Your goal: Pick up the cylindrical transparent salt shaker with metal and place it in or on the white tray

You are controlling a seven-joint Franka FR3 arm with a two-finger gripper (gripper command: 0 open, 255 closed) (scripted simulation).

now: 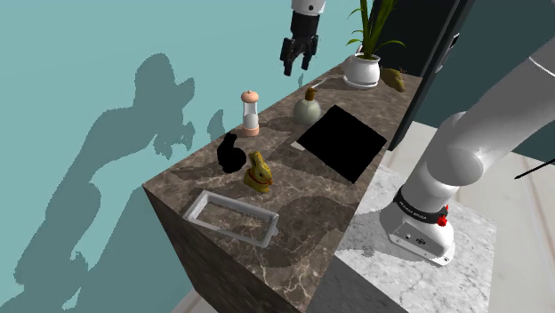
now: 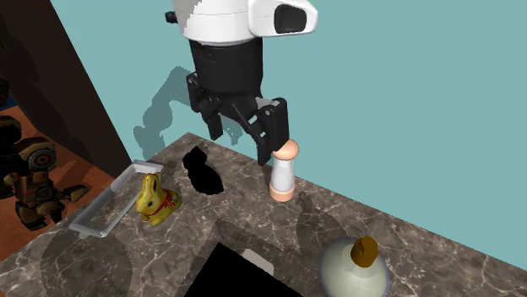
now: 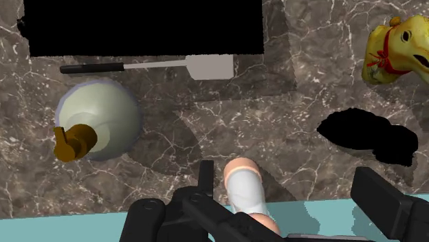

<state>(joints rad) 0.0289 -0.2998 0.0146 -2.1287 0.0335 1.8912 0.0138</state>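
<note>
Salt shaker (image 1: 250, 113) (peach cap and base) stands upright on the marble counter (image 1: 307, 218), the gripper (image 1: 296, 64) above it, fingers apart, empty.

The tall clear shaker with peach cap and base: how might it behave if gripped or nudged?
The tall clear cylindrical shaker stands upright, narrow for its height, so a sideways nudge would probably tip it. On its side its round body would likely roll. Its smooth wall may slip in the open claw.

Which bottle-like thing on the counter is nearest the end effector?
The salt shaker with peach cap and base, just below the end effector; the squat pale bottle with a brown stopper stands farther off.
</note>
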